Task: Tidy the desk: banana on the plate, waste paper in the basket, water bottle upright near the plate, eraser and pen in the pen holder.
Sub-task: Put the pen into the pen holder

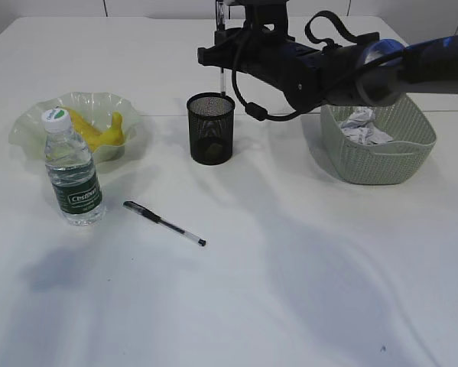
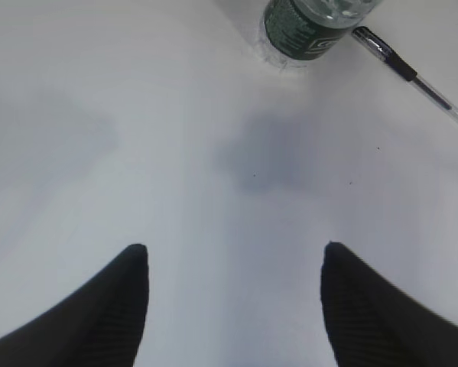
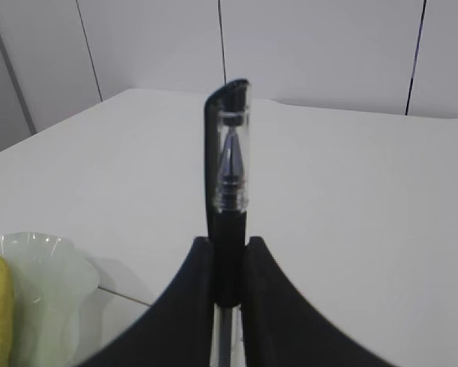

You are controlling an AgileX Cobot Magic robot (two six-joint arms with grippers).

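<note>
Pen, black-capped with a clear barrel (image 3: 229, 191), sits pinched between the two dark fingertips of the right gripper (image 3: 229, 264); jaws nearly closed, only the barrel between them, cap end up. In the exterior view this pen (image 1: 222, 80) hangs upright just above and slightly behind the rim of the black wire-mesh pen holder (image 1: 211, 128), tip not inside.

Step in hand, as I judge it: drop the pen into the holder. To do it well, bring the tip over the middle of the holder's mouth, keep the barrel vertical, lower until the tip is well below the rim, then part the fingers. Releasing high risks a bounce off the mesh edge.

Left gripper (image 2: 235, 260): fingers spread wide, nothing held, hovering over bare white table (image 1: 290, 290) in front of the water bottle.

A second black pen (image 1: 164, 222) lies flat on the table, in front and to the left of the holder. Clear plastic water bottle with white cap (image 1: 72, 170) stands upright farther left, beside the pale green wavy glass plate (image 1: 30, 122) carrying the yellow banana (image 1: 99, 131). Right of the holder, the pale green woven basket (image 1: 389, 157) contains crumpled white paper (image 1: 364, 126). Something dark lies inside the holder; cannot tell if it is the eraser.

Bottle label is dark green with white lettering; illegible at this resolution.
</note>
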